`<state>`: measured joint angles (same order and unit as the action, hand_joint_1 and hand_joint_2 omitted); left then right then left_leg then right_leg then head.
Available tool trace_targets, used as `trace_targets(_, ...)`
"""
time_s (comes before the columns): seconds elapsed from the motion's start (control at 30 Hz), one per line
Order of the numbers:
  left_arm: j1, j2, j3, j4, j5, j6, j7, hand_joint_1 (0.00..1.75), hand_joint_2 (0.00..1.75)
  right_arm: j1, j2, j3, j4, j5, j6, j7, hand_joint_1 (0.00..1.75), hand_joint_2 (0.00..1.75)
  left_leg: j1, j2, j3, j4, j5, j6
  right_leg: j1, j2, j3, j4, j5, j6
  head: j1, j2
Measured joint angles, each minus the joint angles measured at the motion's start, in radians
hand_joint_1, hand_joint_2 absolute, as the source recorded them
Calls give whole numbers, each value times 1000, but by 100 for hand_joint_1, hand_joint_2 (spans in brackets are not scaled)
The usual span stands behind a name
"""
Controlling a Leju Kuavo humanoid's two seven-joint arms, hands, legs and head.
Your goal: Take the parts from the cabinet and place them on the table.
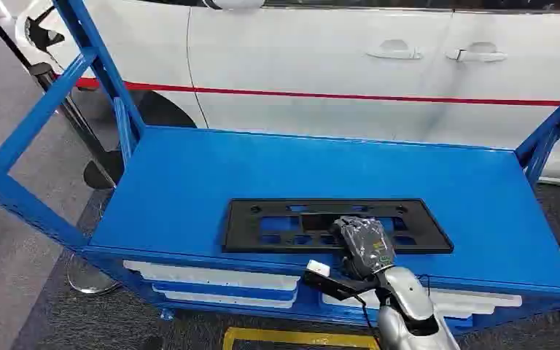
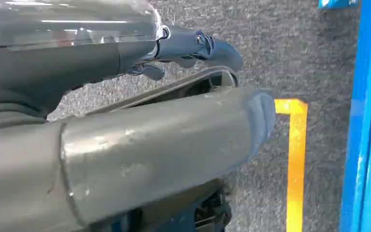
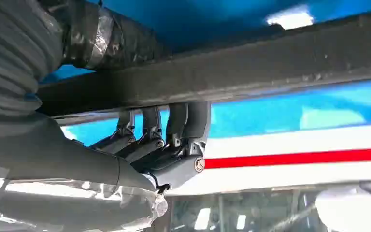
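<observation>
There's the part, a long black plastic frame [image 1: 335, 225], lying flat on the blue worktop [image 1: 189, 182], closer to the near edge than the far one, with a white car [image 1: 379, 65] parked just behind. It looks to me like a licence-plate holder or something of that kind: thin, full of cut-outs, probably light and fairly stiff, though a piece that long may flex or swing if taken from one end. The long rail near the middle seems the sensible place to hold it, and that's where the right robot hand [image 1: 364, 244] is.

From above, the right robot hand sits over the near rail of the frame, roughly mid-length. From the wrist camera, the dark fingers [image 3: 174, 130] hook over one side of the black bar and the thumb lies along the other, so it is clamped on the frame, not loose.

The left robot hand [image 2: 174, 96] hangs low beside the body, over grey carpet with a yellow floor line [image 2: 297, 159]. Its thumb and fingers lie out straight and apart, holding a long dark part between them.
</observation>
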<state>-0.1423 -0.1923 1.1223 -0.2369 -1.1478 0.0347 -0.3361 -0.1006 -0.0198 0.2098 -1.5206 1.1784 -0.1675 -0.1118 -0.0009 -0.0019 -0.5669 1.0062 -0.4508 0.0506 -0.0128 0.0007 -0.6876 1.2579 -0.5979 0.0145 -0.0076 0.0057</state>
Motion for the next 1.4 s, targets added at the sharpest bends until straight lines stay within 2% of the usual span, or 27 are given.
trace_targets(0.03, 2, 0, 0, 0, 5, 1, -5, 0, 0, 12, 2, -3, -20, -2, -7, -3, 175, 175, -2, 0, -1, 1, -1, 1, 0, 0, -27, 56, -16, 1, 0, 0)
trace_targets(0.07, 4, 0, 0, 0, 7, 1, -9, 0, 0, 23, 6, -6, -39, -8, -11, -6, 175, 175, -3, -1, -2, 4, -2, 2, 0, 0, -35, 71, -8, 2, 0, 0)
trace_targets(0.1, 7, 0, 0, 0, 11, 1, -14, 0, 0, 30, 8, -8, -73, -19, -13, -8, 175, 175, -3, -2, -2, 8, -5, 2, -1, 0, -23, 41, 23, 2, 0, 0)
trace_targets(0.17, 11, 0, 1, 0, 15, 1, -16, 0, 0, 35, 9, -14, -130, -32, -11, -14, 175, 175, -1, -2, -1, 19, -14, -3, -3, -1, 45, -102, 111, 2, 0, 0)
trace_targets(0.2, 13, 0, 1, 0, 15, 1, -16, 0, 0, 34, 9, -16, -160, -37, -10, -15, 175, 175, -1, -2, -2, 28, -21, -8, -3, -1, 73, -173, 128, 0, 0, 0)
trace_targets(0.23, 13, 1, 1, 0, 15, 1, -16, 0, 0, 34, 9, -18, -180, -40, -9, -16, 175, 175, -11, -2, -12, 43, -28, -16, -1, -1, 80, -188, 116, -2, 1, 0)
trace_targets(0.4, 16, 3, 1, 0, 16, 2, -18, 0, 0, 41, 7, -23, -262, -49, -8, -22, 175, 175, -5, -2, -19, 56, -43, -33, -2, 2, 76, -190, 119, -31, 0, 0)
trace_targets(0.43, 15, 3, 1, 0, 17, 1, -21, 0, 0, 41, 6, -23, -275, -60, -10, -23, 175, 175, -4, -1, -36, 94, -70, -39, -2, 1, 76, -190, 119, -34, 0, 0)
trace_targets(0.5, 15, 3, 1, 0, 18, -1, -29, 0, 0, 41, 6, -27, -303, -106, -9, -31, 175, 175, 2, -1, -107, 245, -142, -49, 0, 0, 76, -190, 118, -37, 0, 0)
trace_targets(0.53, 16, 3, 1, 0, 18, -1, -31, 0, 175, 41, 6, -31, -313, -128, -8, -35, 175, 175, 3, -1, -138, 305, -162, -50, 2, 0, 76, -190, 117, -39, 0, 0)
trace_targets(0.57, 17, 3, 1, 0, 18, -1, -31, 0, 175, 41, 6, -35, -324, -143, -7, -38, 175, 175, 3, -1, -158, 339, -160, -49, 3, 0, 77, -190, 116, -39, 0, 0)
trace_targets(0.6, 18, 3, 1, 0, 18, -1, -32, 0, 175, 41, 5, -38, -335, -150, -7, -40, 175, 175, 2, -1, -152, 322, -136, -45, 4, 1, 78, -190, 116, -40, 0, 0)
trace_targets(0.63, 17, 3, 1, 0, 18, -1, -32, 0, 175, 40, 5, -40, -345, -154, -7, -41, 175, 175, 2, -1, -133, 277, -102, -40, 6, 2, 79, -190, 115, -41, 0, 0)
trace_targets(0.7, 14, 4, 1, 0, 18, -1, -32, 0, 175, 39, 4, -44, -368, -159, -7, -43, 175, 175, -10, -1, -44, 86, -5, -17, 6, 2, 84, -191, 115, -40, 0, 0)
trace_targets(0.77, 12, 10, 1, 0, 17, 0, -33, 0, 175, 38, 3, -50, -382, -169, -7, -43, 175, 175, -21, -2, -18, 28, -14, -3, 3, 3, 81, -194, 118, -34, 0, 0)
trace_targets(0.87, 13, 10, 1, 0, 16, 1, -34, 0, 175, 39, 3, -53, -397, -192, -8, -52, 175, 175, -27, -3, -13, 6, -2, 9, -2, 1, 86, -211, 127, -17, 0, 0)
trace_targets(0.9, 14, 8, 1, 0, 16, 2, -36, 0, 175, 39, 2, -56, -407, -207, -9, -58, 175, 175, -12, 0, 2, -21, 13, 6, 0, 1, 87, -203, 119, -17, 0, 0)
trace_targets(0.97, 10, 8, 1, 0, 16, 2, -39, 0, 175, 34, -3, -64, -417, -242, -10, -66, 175, 175, -14, 2, 9, -33, 18, 13, 0, 2, 52, -129, 66, -12, 1, 0)
trace_targets(1.03, 9, 8, 1, 0, 16, 3, -42, 0, 175, 39, -3, -75, -425, -279, -10, -75, 175, 175, -14, 2, 7, -30, 16, 13, -4, 2, -20, 18, 1, -3, 0, 0)
trace_targets(1.07, 10, 8, 1, 0, 16, 3, -42, 0, 175, 41, -3, -79, -429, -288, -11, -77, 175, 175, -14, 2, 7, -27, 14, 13, -6, 1, -40, 55, -3, 2, 0, 0)
trace_targets(1.1, 11, 8, 1, 0, 16, 3, -43, 0, 175, 41, -3, -81, -432, -293, -10, -78, 175, 175, -12, 2, 7, -23, 12, 11, -9, 1, -39, 49, 12, 7, 0, 0)
trace_targets(1.13, 11, 8, 1, 0, 16, 3, -43, 0, 175, 41, -3, -85, -436, -298, -11, -78, 175, 175, -9, 1, 6, -16, 7, 6, -15, 0, -14, -1, 53, 14, 0, 0)
trace_targets(1.2, 12, 6, 1, 0, 16, 2, -50, 0, 175, 41, -3, -91, -445, -315, -18, -85, 175, 175, 0, -1, 1, 12, -9, -8, -24, -2, 65, -150, 129, 26, 0, 0)
trace_targets(1.23, 11, 6, 1, 0, 17, 1, -53, 0, 175, 40, -3, -95, -451, -325, -27, -91, 175, 175, -3, -2, -10, 28, -19, -17, -19, 2, 74, -171, 104, 24, 2, 0)
trace_targets(1.27, 8, 6, 1, 0, 18, 0, -53, 0, 175, 41, -2, -97, -461, -330, -31, -93, 175, 175, -5, -3, -16, 48, -28, -23, -19, 11, 70, -176, 112, 4, -3, 0)
trace_targets(1.33, 9, 6, 1, 0, 18, 0, -56, 0, 175, 47, -2, -99, -466, -333, -31, -96, 175, 175, -4, -4, -15, 40, -26, -28, -11, 10, 68, -172, 109, -9, -2, 0)
trace_targets(1.4, 10, 6, 1, 0, 18, -3, -63, 0, 175, 47, 1, -102, -475, -350, -34, -99, 175, 175, 2, -3, -21, 50, -33, -34, -16, 9, 68, -177, 115, -21, -2, 0)
